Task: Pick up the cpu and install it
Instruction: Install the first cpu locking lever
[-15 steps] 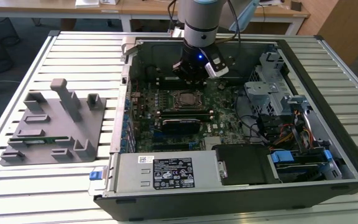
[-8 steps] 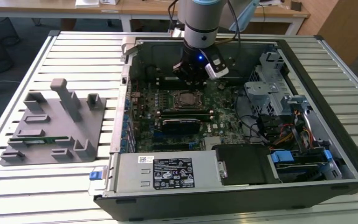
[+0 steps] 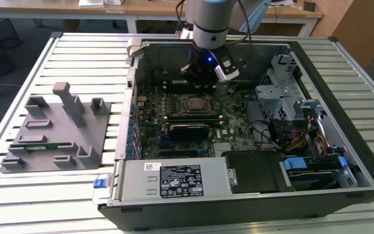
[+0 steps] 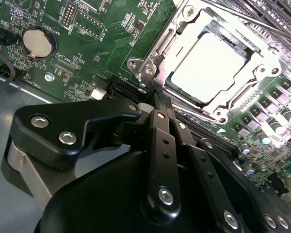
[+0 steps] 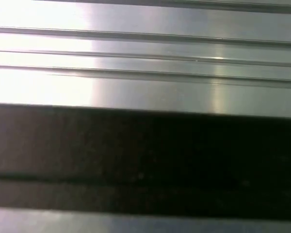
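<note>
Gripper (image 3: 203,84) hangs inside the open computer case (image 3: 343,122), above the far part of the motherboard (image 3: 233,122). The cpu (image 4: 208,65) lies flat in its socket frame (image 4: 262,77), silvery top up, frame bars around its rim; in the exterior view the socket (image 3: 194,103) sits just nearer the camera than the fingertips and slightly toward that view's left. In the second wrist view the fingers (image 4: 161,104) look drawn together with nothing between them, their tip ending just beside a corner of the frame, apart from the chip. The chip is square, so no long axis to align. Judgement: the cpu appears already seated and the gripper is free of it. Room is tight: memory stick (image 3: 190,116) just near of the socket, drive cage (image 3: 274,95) to the exterior view's right. Grey fixture tray (image 3: 54,131) rests on the slatted table (image 3: 76,58), well apart on that view's left.
</note>
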{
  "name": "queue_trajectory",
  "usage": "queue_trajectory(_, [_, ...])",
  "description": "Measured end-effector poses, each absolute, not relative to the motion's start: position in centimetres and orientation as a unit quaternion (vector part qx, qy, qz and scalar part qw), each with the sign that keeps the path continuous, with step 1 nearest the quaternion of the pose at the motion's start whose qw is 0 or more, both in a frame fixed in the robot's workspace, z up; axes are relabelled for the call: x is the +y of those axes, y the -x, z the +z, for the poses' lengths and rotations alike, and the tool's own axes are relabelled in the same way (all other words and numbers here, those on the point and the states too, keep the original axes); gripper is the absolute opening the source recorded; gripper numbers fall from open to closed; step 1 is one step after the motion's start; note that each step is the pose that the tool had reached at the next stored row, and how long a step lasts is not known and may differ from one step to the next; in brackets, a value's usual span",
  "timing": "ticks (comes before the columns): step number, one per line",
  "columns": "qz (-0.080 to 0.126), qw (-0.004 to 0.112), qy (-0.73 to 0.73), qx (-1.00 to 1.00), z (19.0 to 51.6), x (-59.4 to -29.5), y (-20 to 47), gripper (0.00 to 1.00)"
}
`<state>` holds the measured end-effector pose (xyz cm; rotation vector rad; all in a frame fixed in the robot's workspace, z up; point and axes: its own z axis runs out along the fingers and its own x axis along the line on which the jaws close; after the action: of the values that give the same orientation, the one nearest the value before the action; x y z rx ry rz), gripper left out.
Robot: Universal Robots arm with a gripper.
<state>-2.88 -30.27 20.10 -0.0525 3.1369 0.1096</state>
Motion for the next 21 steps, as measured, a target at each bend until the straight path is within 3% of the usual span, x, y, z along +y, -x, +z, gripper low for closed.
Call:
queue_trajectory(13, [0.011, 0.0, 0.017, 1.0, 19.65, -30.42, 2.8, 0.11])
queue_trajectory(21, [0.021, 0.0, 0.017, 1.0, 19.55, -30.39, 2.76, 0.11])
